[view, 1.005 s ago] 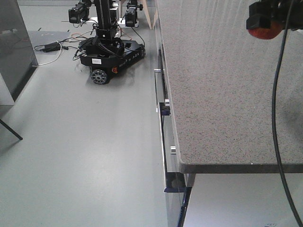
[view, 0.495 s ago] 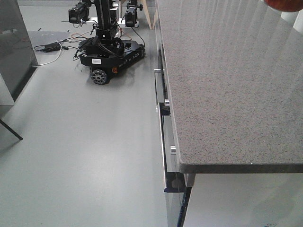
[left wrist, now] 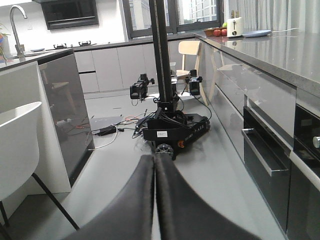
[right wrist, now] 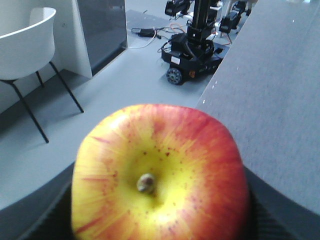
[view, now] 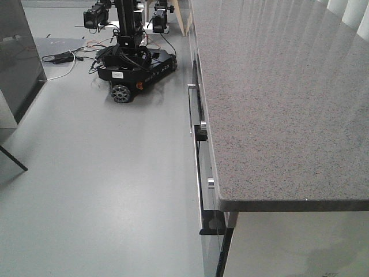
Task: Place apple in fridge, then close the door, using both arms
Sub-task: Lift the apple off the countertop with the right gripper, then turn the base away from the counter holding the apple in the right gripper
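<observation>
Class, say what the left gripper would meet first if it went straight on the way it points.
Probably the wheeled robot, just beyond the shut left gripper; only floor shows between, depth unclear.

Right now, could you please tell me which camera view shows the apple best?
The right wrist view: the apple fills the lower middle of the frame, its dimpled end facing the camera, with dark fingers at both sides. The front-facing view shows the counter and floor but no apple; the left wrist view does not show it either.
</observation>
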### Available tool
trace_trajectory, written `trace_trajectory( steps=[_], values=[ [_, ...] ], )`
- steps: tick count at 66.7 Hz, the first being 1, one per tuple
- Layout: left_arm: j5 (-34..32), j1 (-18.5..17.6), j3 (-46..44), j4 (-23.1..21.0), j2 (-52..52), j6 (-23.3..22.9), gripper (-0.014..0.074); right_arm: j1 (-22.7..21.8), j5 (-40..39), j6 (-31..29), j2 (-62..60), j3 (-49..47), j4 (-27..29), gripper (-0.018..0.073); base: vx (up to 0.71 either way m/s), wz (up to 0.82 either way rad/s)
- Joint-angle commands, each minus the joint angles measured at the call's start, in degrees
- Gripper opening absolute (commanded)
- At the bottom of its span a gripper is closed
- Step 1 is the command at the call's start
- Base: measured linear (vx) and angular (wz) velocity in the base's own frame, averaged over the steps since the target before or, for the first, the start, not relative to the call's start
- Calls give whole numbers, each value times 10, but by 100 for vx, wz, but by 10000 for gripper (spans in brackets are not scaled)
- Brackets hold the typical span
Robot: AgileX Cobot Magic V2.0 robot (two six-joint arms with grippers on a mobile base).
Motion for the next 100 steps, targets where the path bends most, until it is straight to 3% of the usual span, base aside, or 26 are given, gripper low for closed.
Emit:
trace_trajectory(
  steps=[1, 13, 26, 47, 100],
  values=[
    [-40, 0, 16, -4, -9, -2, -6, -2, -72, -6, -63, 80, 6, 78, 0, 0],
    [-40, 0, 16, -4, -9, -2, -6, -2, -134, -9, -170, 247, 1, 78, 0, 0],
    [-40, 0, 16, -4, -9, -2, -6, -2, -136, -9, -223, 323, 2, 78, 0, 0],
    [-40, 0, 16, -4, -9, -2, -6, -2, -102, -8, -230, 329, 5, 78, 0, 0],
    [-40, 0, 16, -4, -9, -2, -6, -2, -102, -8, -230, 329, 5, 78, 0, 0]
  ],
)
